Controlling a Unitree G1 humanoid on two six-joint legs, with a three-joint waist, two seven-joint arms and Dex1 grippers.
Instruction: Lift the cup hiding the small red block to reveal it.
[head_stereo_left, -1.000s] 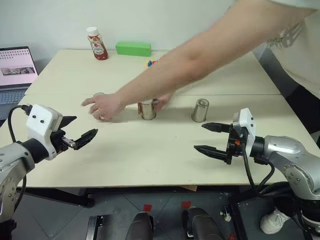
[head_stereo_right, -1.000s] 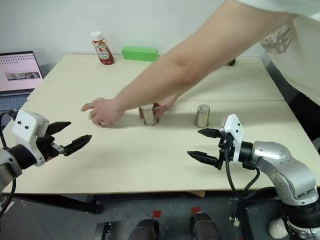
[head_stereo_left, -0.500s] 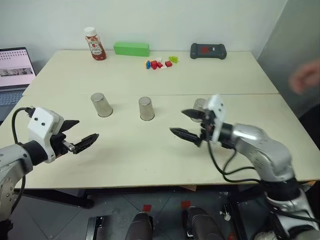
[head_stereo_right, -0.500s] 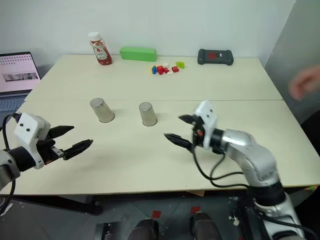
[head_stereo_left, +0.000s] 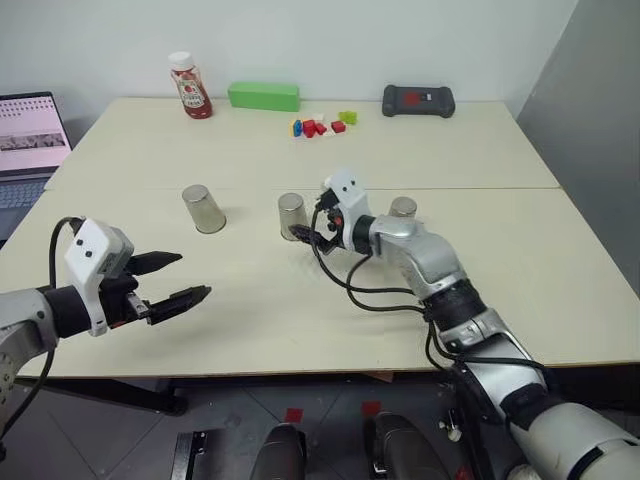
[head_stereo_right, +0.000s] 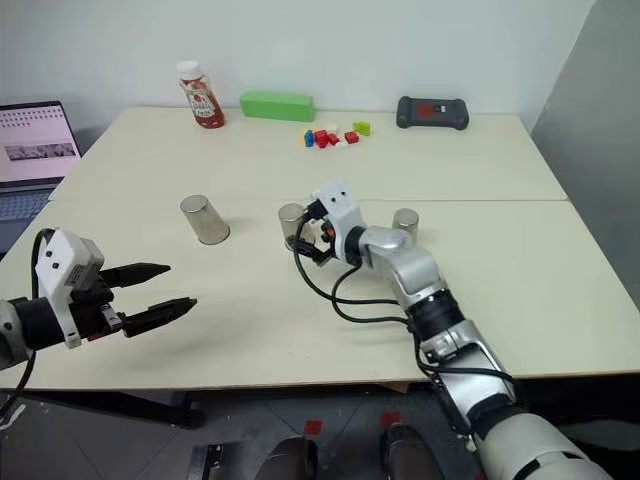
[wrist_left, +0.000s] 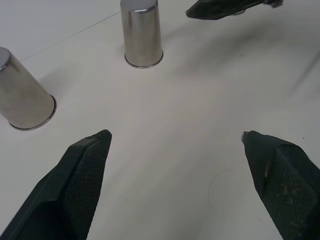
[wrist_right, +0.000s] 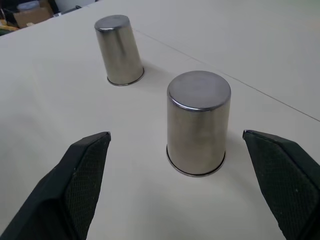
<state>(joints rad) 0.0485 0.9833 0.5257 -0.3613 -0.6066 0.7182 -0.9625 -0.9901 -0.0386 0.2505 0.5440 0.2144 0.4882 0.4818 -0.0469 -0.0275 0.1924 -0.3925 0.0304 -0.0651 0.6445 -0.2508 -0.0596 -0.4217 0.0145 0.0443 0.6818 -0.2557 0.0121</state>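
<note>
Silver metal cups are standing upside down in a row across the middle of the pale table (head_stereo_left: 250, 310). The middle cup (head_stereo_left: 292, 216) is sitting just in front of the right gripper (wrist_right: 185, 145), whose two black fingers (wrist_right: 85, 175) are spread wide on either side of it without touching it; nothing is being grasped. In the right wrist view this cup is lying between the fingertips, with the cup on the robot's left (head_stereo_left: 203, 208) standing further off behind it. The cup on the robot's right (head_stereo_left: 403, 208) is peeking out just behind the right arm, partly covered by it. The small red block is not showing anywhere, so which cup is covering it cannot be told.

The left gripper (head_stereo_left: 178, 279) is hovering over the near left part of the table, well apart from all the cups, its fingers (wrist_left: 85, 170) released and standing wide with nothing between them. In the left wrist view the left and middle cups are sitting beyond its fingertips, and the tip of a right finger is reaching in near the middle cup.

Along the far edge of the table are standing a ketchup bottle (head_stereo_left: 189, 87), a green box (head_stereo_left: 264, 96), a cluster of coloured bricks (head_stereo_left: 318, 126) and a black device (head_stereo_left: 418, 100). A laptop (head_stereo_left: 32, 135) is sitting off the table's left side.
</note>
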